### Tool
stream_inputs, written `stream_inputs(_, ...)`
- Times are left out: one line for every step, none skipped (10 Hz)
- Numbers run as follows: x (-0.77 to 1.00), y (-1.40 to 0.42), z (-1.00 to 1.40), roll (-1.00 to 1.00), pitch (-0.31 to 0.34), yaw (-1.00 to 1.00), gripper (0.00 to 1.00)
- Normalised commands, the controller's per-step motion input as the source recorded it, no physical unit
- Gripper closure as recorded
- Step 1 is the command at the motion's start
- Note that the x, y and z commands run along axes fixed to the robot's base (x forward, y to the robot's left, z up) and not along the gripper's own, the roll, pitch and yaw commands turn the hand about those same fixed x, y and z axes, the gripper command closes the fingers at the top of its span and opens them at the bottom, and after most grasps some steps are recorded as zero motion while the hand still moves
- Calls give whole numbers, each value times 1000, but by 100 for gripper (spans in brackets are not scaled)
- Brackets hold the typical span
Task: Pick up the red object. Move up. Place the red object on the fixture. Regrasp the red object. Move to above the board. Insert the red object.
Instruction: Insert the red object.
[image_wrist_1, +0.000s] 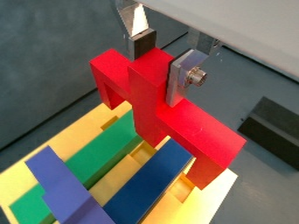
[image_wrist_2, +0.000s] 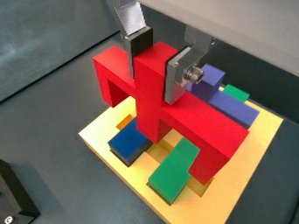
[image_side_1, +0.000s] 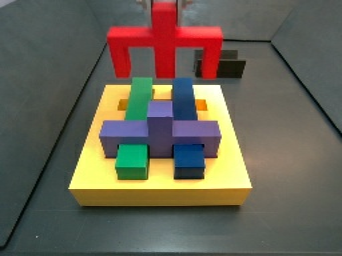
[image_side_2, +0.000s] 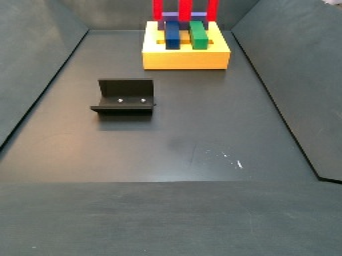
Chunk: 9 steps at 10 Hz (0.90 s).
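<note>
- The claw (image_wrist_1: 163, 59) pinched the red object (image_wrist_1: 163, 109) by its middle prong, silver fingers (image_wrist_1: 187, 74) pressed against both faces.
- The red object hung prongs-down above the board (image_side_1: 160, 182) in both side views — not yet seated.
- The fixture (image_side_2: 124, 97) stood empty, well apart from the board.
- Risk: prongs landing on the green block (image_side_1: 140, 92) or blue block (image_side_1: 183, 92) instead of the gaps beside them — the piece would likely jam or twist in the grip.

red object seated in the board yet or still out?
Out. The gripper holds the red object above the board; its prongs hang clear over the green and blue blocks.
</note>
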Motion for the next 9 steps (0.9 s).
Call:
stream_inputs(-40,0,-317,14,-43,3,100)
stream_inputs(-66,0,-229,-27,-104,17,100)
stream_inputs(0,0,-214,-11,-56,31,100)
stream_inputs(0,0,-200,-41,-56,3,100)
stream_inputs(0,-6,-277,-1,-73,11,100)
stream_inputs(0,0,-226,-21,-51,0,100)
stream_inputs(0,0,-163,-17,-40,6,100)
stream_inputs(57,-20,-83,0,0,26,100)
stream_inputs(137,0,-31,0,0,0,100)
